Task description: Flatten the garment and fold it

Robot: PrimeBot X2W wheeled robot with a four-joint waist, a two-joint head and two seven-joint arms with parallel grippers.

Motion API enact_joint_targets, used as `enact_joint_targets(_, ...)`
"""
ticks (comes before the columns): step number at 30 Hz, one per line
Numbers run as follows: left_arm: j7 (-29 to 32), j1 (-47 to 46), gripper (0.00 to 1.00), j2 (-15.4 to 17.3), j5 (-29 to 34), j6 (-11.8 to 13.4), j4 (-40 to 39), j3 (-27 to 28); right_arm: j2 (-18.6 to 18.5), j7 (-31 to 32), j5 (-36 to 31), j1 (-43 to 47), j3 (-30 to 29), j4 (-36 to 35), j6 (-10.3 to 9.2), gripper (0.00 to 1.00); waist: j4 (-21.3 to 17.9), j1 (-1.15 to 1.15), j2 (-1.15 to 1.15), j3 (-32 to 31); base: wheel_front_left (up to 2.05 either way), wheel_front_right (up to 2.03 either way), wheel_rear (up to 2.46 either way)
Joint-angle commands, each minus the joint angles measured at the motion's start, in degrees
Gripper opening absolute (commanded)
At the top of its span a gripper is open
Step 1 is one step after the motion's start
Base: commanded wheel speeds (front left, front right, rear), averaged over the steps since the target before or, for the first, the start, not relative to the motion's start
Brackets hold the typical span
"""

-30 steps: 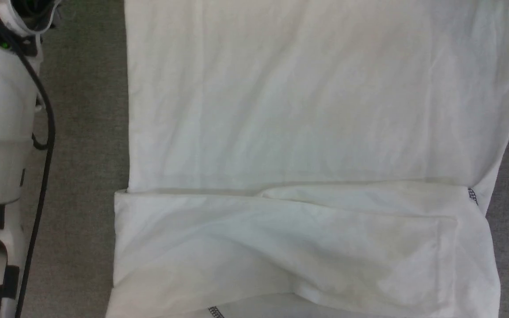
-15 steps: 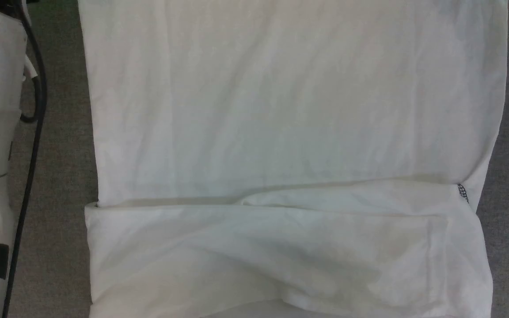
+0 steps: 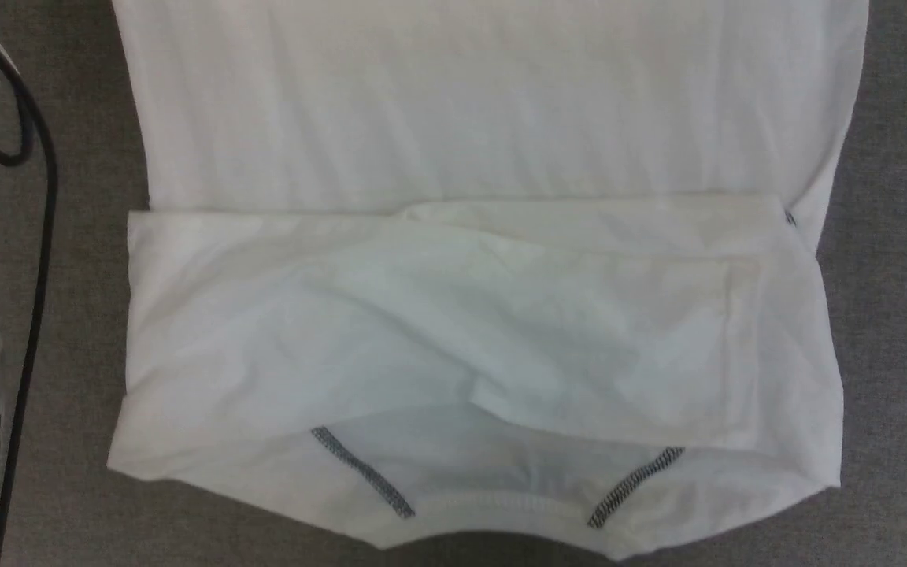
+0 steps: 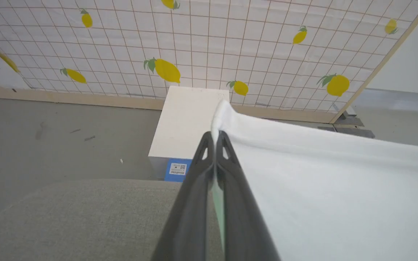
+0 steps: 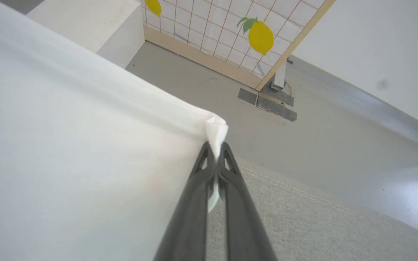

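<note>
The T-shirt (image 3: 485,118) fills the middle of the head frame, spread over grey cloth (image 3: 894,315). Its neckline sits at the bottom edge, and a folded layer crosses its lower half. At the centre of the left wrist frame, my left claw (image 4: 215,140) is pressed together on a bunched corner of the shirt, with a white box (image 4: 189,119) beyond it. My right claw (image 5: 216,148) pinches another corner, mid-frame, and the fabric stretches away toward the left.

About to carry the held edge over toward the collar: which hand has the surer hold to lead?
Left, marginally: the left hand is shut on a thicker roll of the garment; the right hand is shut on a thin corner point. Move both together.
</note>
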Motion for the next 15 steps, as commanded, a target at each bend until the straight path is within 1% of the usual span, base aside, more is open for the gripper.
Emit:
enact_joint_targets(1, -1.93, -1.49, 0.00, 0.64, 0.47, -0.78, 0.98, 0.37, 0.05, -1.90, -1.39, -1.24, -0.62, 0.87, -0.11, 0.00, -0.04, 0.00, 0.00, -0.91, 0.00, 0.00, 0.00)
enact_joint_targets(4, -5.49, -2.01, 0.00, 0.29, 0.10, -2.70, 3.09, 0.59, 0.94, -5.45, -2.60, -1.88, -1.89, 2.66, -0.11, 0.00, -0.05, 0.00, 0.00, -2.25, 0.00, 0.00, 0.00)
enact_joint_targets(6, -6.93, -1.61, 0.00, 0.26, -0.36, -4.58, 4.52, 0.38, 1.62, -6.86, -2.39, -1.68, -2.20, 3.96, -0.11, 0.00, -0.08, 0.00, 0.00, -3.49, 0.00, 0.00, 0.00)
enact_joint_targets(8, -8.30, -0.33, 0.00, 0.30, -0.93, -7.32, 5.63, -0.20, 1.75, -8.64, -1.84, -0.70, -1.52, 4.96, -0.11, 0.00, 0.10, 0.00, 0.00, -5.50, 0.00, 0.00, 0.00)
enact_joint_targets(9, -8.79, 0.42, 0.00, 0.79, -0.86, -9.39, 6.22, -0.99, 1.77, -9.55, -1.09, 0.13, -1.00, 5.39, -0.11, 0.00, 0.07, 0.00, 0.00, -6.70, 0.00, 0.00, 0.00)
enact_joint_targets(11, -9.62, 2.63, 0.00, 1.01, -1.30, -12.21, 7.19, -1.98, 1.76, -10.96, 0.94, 2.27, -0.37, 6.27, -0.11, 0.00, 0.25, 0.00, 0.00, -9.45, 0.00, 0.00, 0.00)
enact_joint_targets(12, -10.31, 4.17, 0.00, 1.02, -1.50, -13.22, 7.38, -2.50, 1.45, -11.59, 2.04, 3.73, 0.44, 6.50, -0.11, 0.00, 0.45, 0.00, 0.00, -11.08, 0.00, 0.00, 0.00)
enact_joint_targets(15, -10.93, 9.48, 0.00, 0.98, -2.33, -15.09, 7.21, -4.36, 0.86, -13.01, 6.51, 8.47, 1.44, 6.12, -0.11, 0.00, 0.99, 0.00, 0.00, -15.59, 0.00, 0.00, 0.00)
